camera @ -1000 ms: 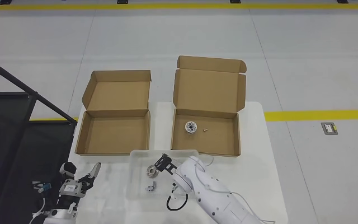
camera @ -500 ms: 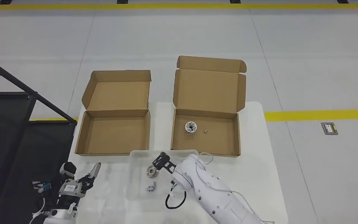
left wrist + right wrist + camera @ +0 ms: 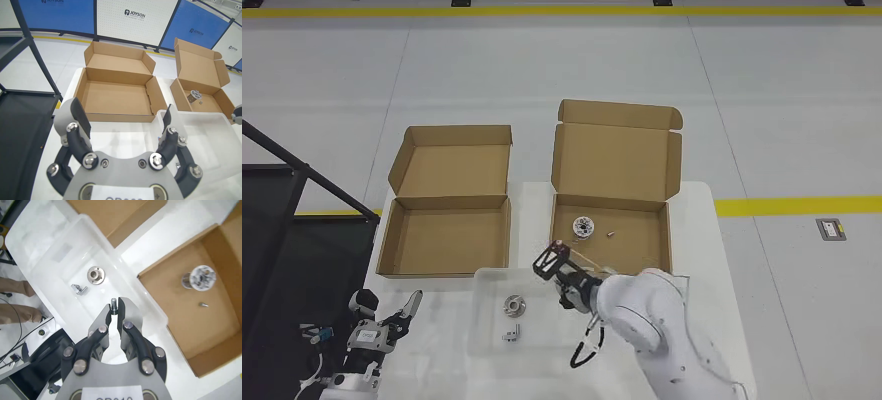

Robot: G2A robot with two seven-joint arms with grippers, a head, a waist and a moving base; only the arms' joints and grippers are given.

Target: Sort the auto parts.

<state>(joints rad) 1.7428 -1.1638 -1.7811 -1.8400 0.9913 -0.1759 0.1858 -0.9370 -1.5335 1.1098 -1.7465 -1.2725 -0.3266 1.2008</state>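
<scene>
Stillness at the lower left of the top view: the left claw is held high over the desk where it was a second ago, its jaws spread wide with nothing between them.

Just beyond it, in the lower middle of the frame, is the clear tray. A round metal flange and a small bracket lie in it, and neither has shifted.

The change belongs to the right claw. A second ago it was down in the tray just beside the flange. It has since risen and swung toward the upper right, and now hangs over the tray's far rim at the near edge of the right-hand box. Its jaws are nearly closed, pinching a short bolt.

I judge the pick finished and the carry begun. What remains for this part is getting over a box and letting go.

The bolt's long axis runs in line with the fingers. Its head end is clamped between the tips, and its threaded end sticks out past them, pointing away from the wrist and down toward the tray.

Farther up the frame, the right-hand box already holds a toothed round part and a tiny screw, the two lying near each other but apart. The left-hand box stands open at the same depth, well clear of the carrying arm.
</scene>
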